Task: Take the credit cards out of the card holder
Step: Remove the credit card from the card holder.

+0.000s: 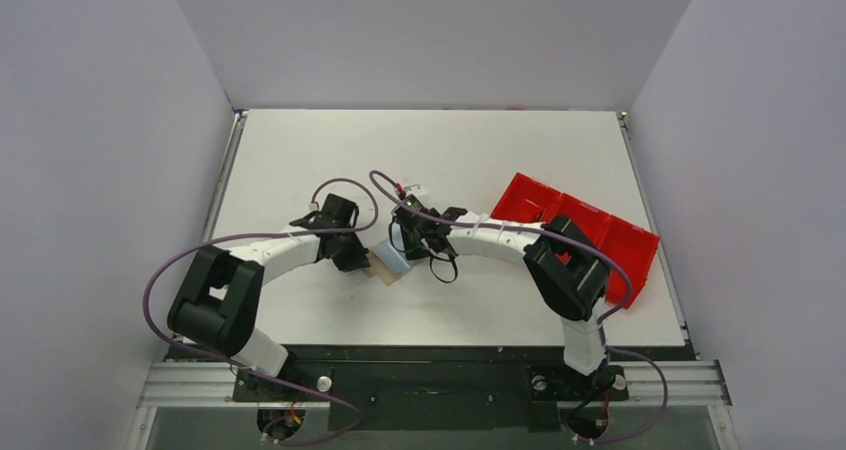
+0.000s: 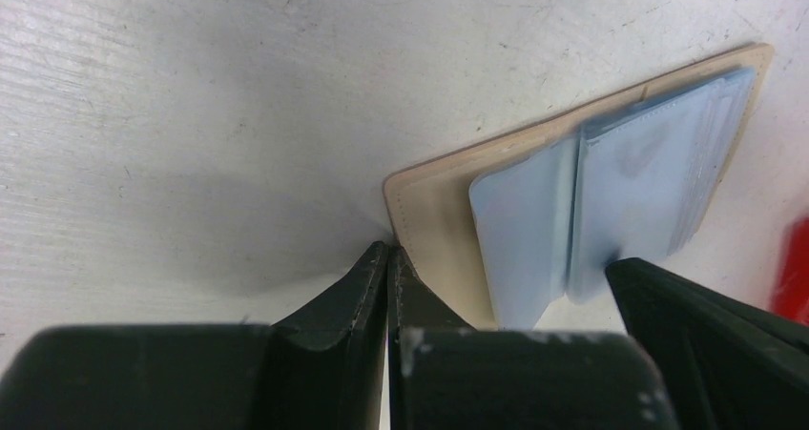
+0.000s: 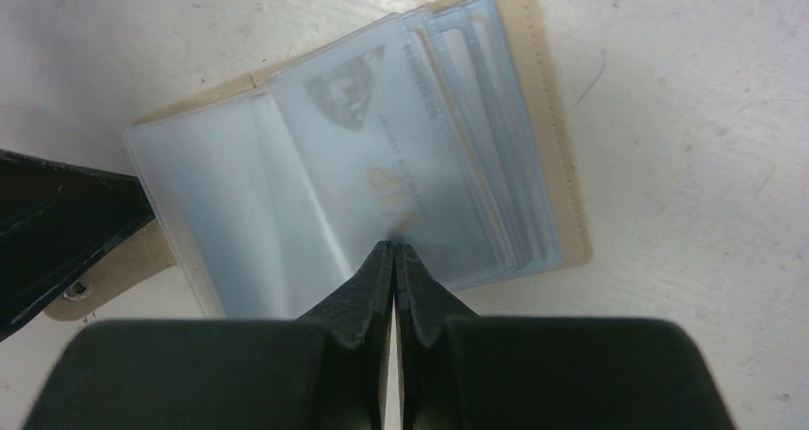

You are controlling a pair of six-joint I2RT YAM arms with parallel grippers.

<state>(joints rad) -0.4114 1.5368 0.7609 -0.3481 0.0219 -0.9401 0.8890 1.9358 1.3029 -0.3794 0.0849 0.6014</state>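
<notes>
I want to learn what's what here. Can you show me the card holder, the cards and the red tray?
card holder (image 2: 429,225): left wrist view, on its bare tan cover.
cards (image 3: 382,153): right wrist view, on the top card's face under the clear sleeve.
red tray (image 1: 634,253): top view, on its right compartment.

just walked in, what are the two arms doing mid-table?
Both arms are over the card holder, which lies open on the table with the credit cards in its clear sleeves. The left gripper is shut, tips at the holder's tan corner. The right gripper is shut, tips at the edge of the sleeved cards. No card is visibly out yet.
</notes>
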